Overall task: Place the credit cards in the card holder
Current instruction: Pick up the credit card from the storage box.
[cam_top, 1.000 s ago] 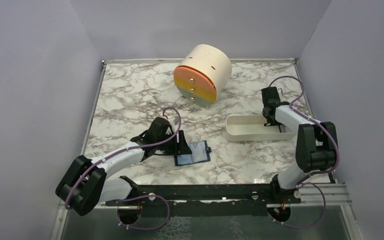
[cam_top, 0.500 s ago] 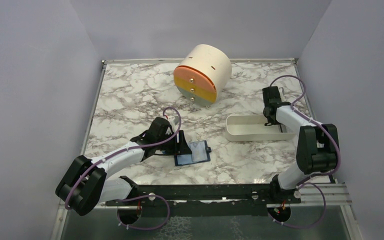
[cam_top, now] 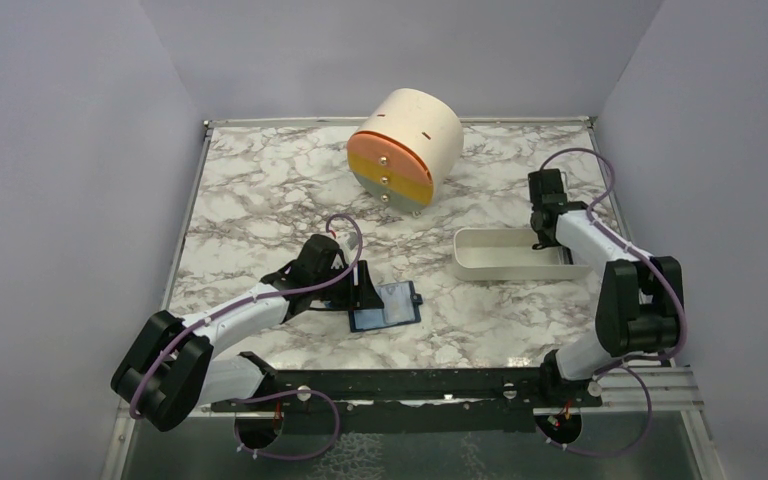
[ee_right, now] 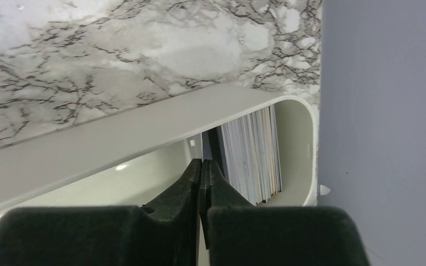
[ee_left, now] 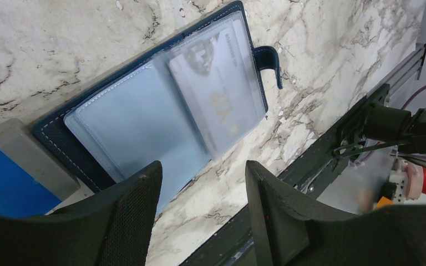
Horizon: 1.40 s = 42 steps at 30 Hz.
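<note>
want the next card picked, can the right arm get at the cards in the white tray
Probably yes: the right gripper reaches inside the tray, shut right beside the upright cards, with nothing in between.

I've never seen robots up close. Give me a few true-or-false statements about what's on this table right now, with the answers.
1. The dark navy wallet lies open on the marble table. True.
2. All of the wallet's clear sleeves are empty. False: a pale card already sits in the sleeve nearest the snap tab.
3. A stack of pale credit cards stands on edge at one end of the white oblong tray. True.
4. The right gripper hangs wide open above the tray. False: its jaws are shut, down inside the tray beside the stack.
5. The left gripper is clamped shut. False: its jaws stand open by the wallet.
</note>
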Motion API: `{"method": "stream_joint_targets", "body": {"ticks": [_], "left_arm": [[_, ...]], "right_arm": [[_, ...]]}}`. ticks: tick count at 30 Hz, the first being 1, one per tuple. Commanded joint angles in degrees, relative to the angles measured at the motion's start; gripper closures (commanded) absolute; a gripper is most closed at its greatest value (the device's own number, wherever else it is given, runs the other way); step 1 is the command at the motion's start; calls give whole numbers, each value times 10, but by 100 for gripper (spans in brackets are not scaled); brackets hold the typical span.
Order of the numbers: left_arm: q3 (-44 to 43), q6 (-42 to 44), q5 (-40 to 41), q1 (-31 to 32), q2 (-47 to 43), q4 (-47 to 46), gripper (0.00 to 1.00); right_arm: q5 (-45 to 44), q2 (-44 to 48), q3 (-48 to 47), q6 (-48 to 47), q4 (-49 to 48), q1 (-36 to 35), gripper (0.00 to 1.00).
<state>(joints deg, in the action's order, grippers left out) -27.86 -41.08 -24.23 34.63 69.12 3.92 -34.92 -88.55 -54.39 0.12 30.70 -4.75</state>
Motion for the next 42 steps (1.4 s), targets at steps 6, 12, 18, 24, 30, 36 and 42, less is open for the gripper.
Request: {"method": "stream_joint_targets", "body": {"ticks": [6, 12, 18, 24, 30, 36, 42], "left_arm": [[-10, 8, -4, 2, -6, -2, 41], [-8, 9, 4, 2, -14, 7, 42], [1, 5, 19, 2, -17, 17, 42], [-3, 3, 43, 2, -26, 36, 43], [-7, 5, 80, 2, -36, 62, 46], [-4, 5, 120, 2, -38, 79, 54], [1, 2, 134, 2, -30, 70, 59]], "right_arm": [[90, 43, -67, 39, 73, 5, 99], [139, 63, -123, 54, 116, 5, 99], [209, 100, -170, 76, 136, 3, 99], [312, 138, -182, 102, 143, -13, 99], [473, 213, -127, 150, 79, -37, 99], [537, 286, -40, 238, -3, -102, 99], [607, 308, 48, 324, -87, -164, 99]]}}
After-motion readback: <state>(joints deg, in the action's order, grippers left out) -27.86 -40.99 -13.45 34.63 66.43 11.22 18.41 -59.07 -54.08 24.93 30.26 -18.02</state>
